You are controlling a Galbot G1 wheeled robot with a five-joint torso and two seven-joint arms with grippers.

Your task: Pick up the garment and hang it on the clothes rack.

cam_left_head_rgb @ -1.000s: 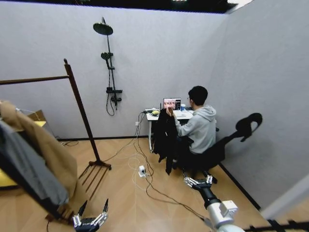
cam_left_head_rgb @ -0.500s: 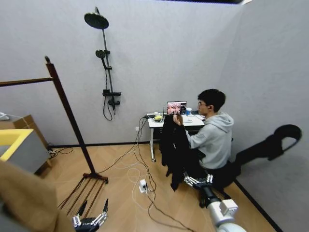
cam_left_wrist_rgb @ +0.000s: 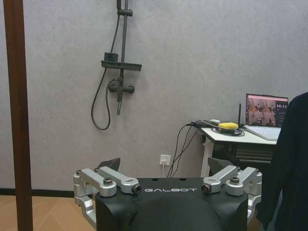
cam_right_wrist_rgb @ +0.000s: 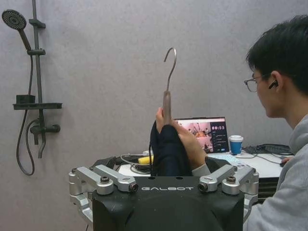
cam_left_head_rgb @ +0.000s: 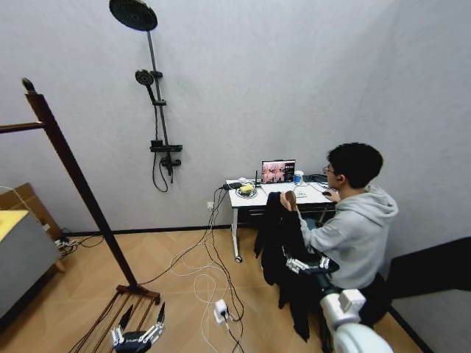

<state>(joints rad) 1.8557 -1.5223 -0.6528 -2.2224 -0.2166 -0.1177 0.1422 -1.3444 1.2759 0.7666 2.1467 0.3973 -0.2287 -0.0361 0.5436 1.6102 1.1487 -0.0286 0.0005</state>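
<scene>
Nearest, at the bottom of the head view, the left gripper (cam_left_head_rgb: 137,332) hangs low over the pale wood floor (cam_left_head_rgb: 176,279) with its dark fingers spread apart and nothing between them. To the right and slightly farther on, the right gripper (cam_left_head_rgb: 307,262) reaches forward on its white and black arm; its silver fingers also stand apart — they sit just in front of the garment (cam_left_head_rgb: 285,254), a long black coat of soft fabric, though whether they touch it cannot be told. The coat hangs from a hanger with a bare metal hook (cam_right_wrist_rgb: 169,72) standing upright, and a person's hand (cam_right_wrist_rgb: 182,139) grips the neck of that hanger, holding the coat up beside a small white desk (cam_left_head_rgb: 274,195). The person in a grey hooded top (cam_left_head_rgb: 359,234) sits at that desk, on which stands an open laptop (cam_left_head_rgb: 278,171). Off to the left, well apart from the coat, stands the clothes rack (cam_left_head_rgb: 73,184) — a tall reddish-brown wooden post with a knob on top, a horizontal bar and a slatted base on the floor. On the grey wall behind hangs a black shower fitting (cam_left_head_rgb: 151,103).
</scene>
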